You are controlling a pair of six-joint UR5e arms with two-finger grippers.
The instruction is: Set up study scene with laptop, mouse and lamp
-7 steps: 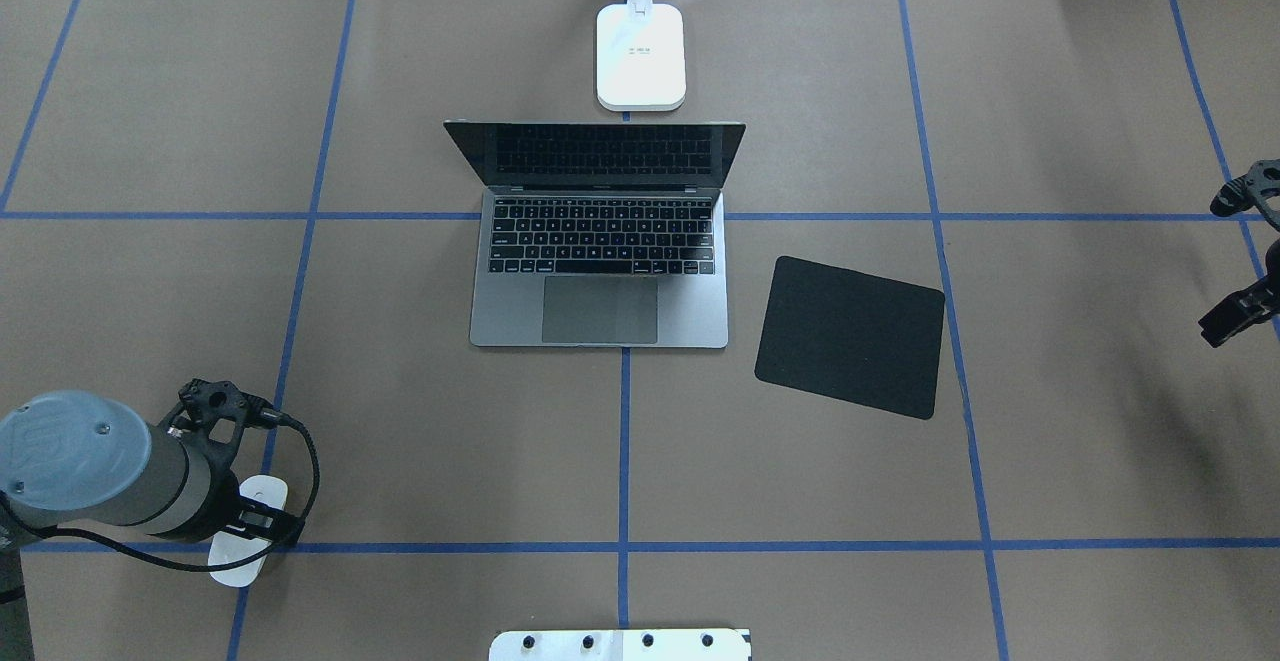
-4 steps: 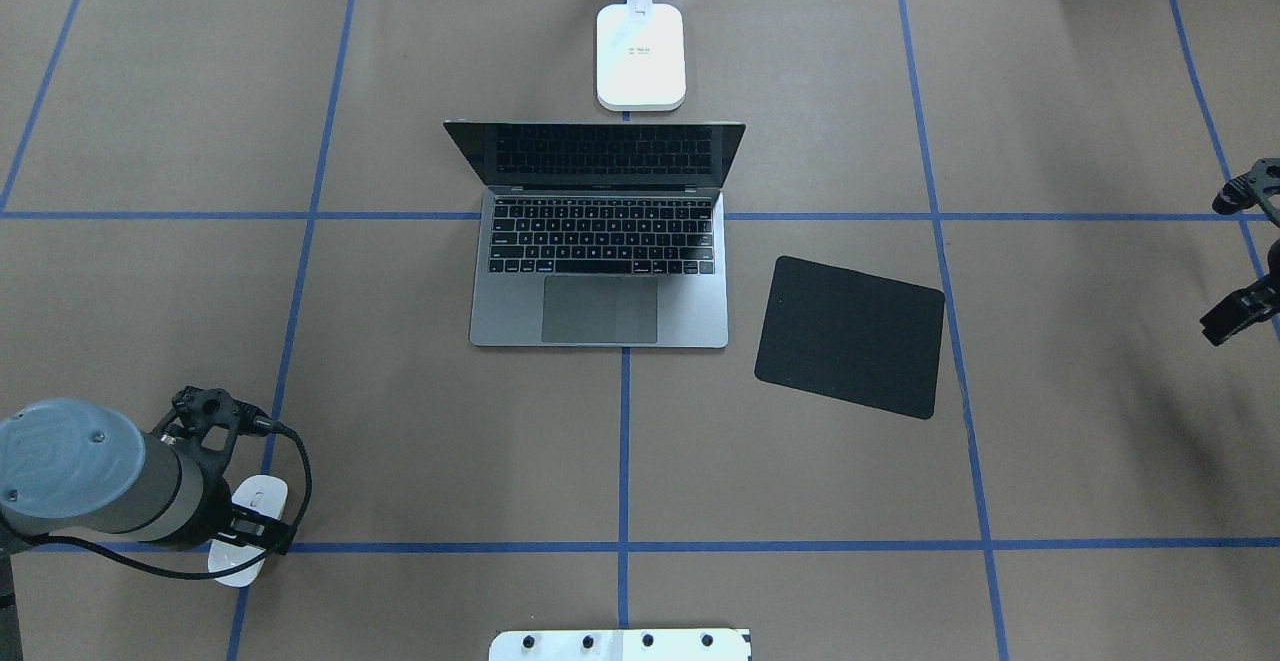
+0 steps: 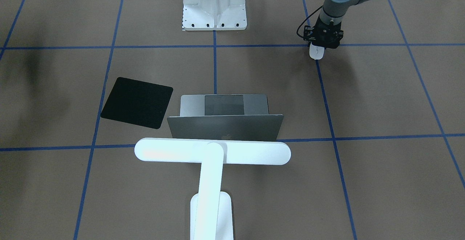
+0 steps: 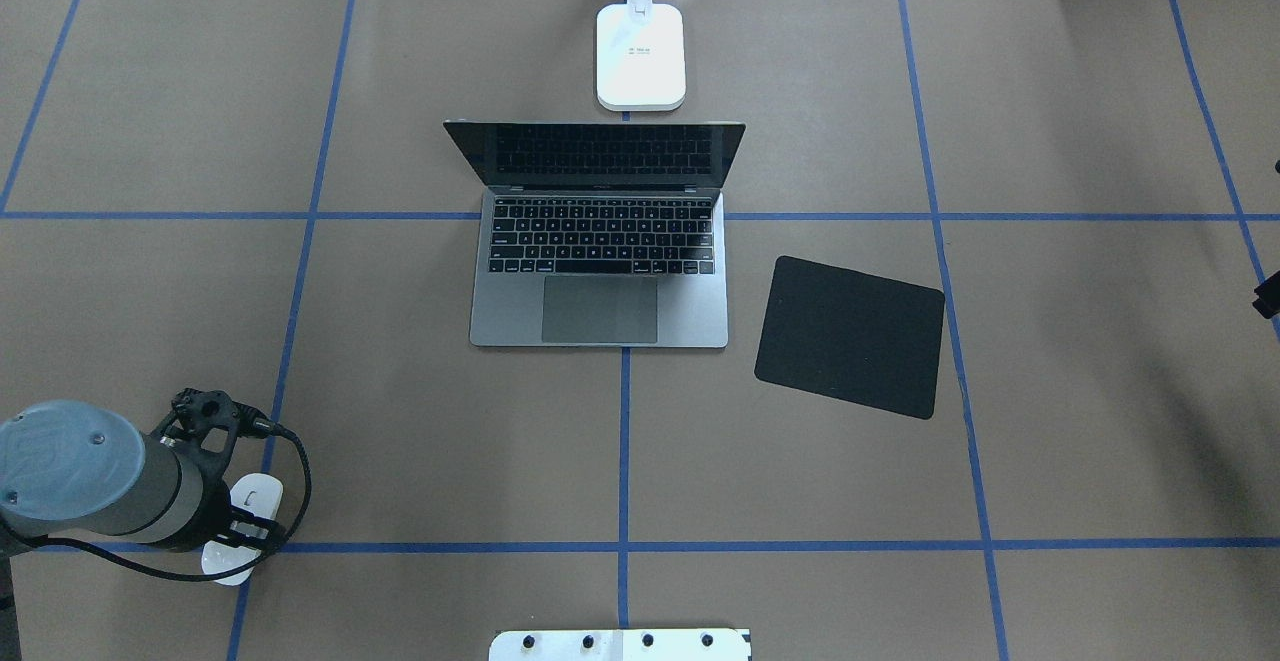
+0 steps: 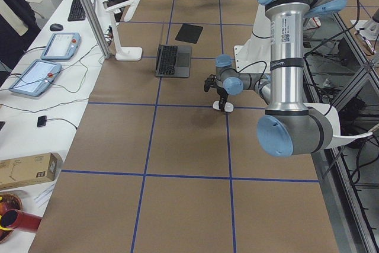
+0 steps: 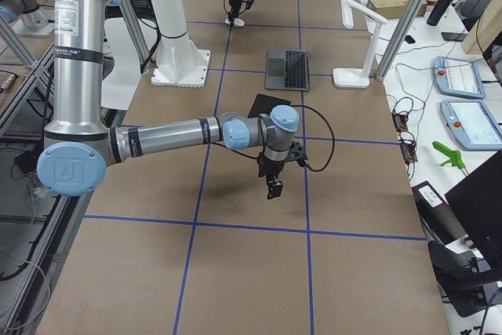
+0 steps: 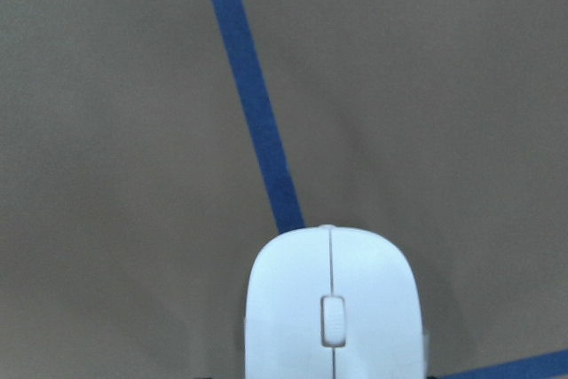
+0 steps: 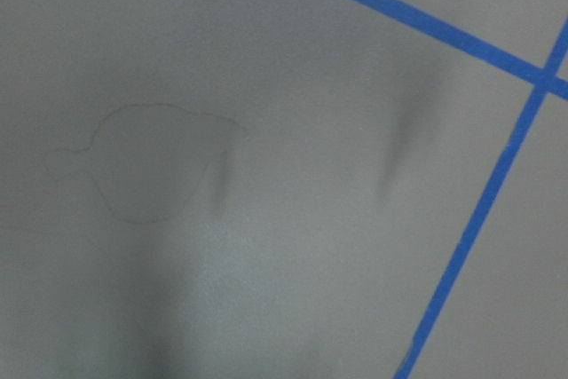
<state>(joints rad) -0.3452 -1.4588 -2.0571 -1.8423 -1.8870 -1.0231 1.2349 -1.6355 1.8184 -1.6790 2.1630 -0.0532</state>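
Note:
The white mouse [image 4: 254,490] lies at the table's near left, on a blue tape line. My left gripper [image 4: 245,529] is down over its rear half with a finger on each side, closing on it. In the left wrist view the mouse [image 7: 333,308] fills the bottom centre. The grey laptop [image 4: 600,281] stands open mid-table, and the white lamp [image 4: 641,56] has its base just behind the laptop. The lamp's bar [image 3: 212,152] spans the laptop lid in the front view. My right gripper [image 6: 274,186] hangs over bare table far right; it is open.
A thin black square mat [image 4: 850,336] lies right of the laptop. A white bolted mounting bracket [image 4: 620,644] sits at the near table edge. Blue tape lines grid the brown surface. Tablets and cables line a side bench [image 5: 35,75] beyond the far edge.
My left gripper sank lower over the mouse, and the mouse shifted slightly leftward with it. The right arm drew away to the right, almost out of the overhead view.

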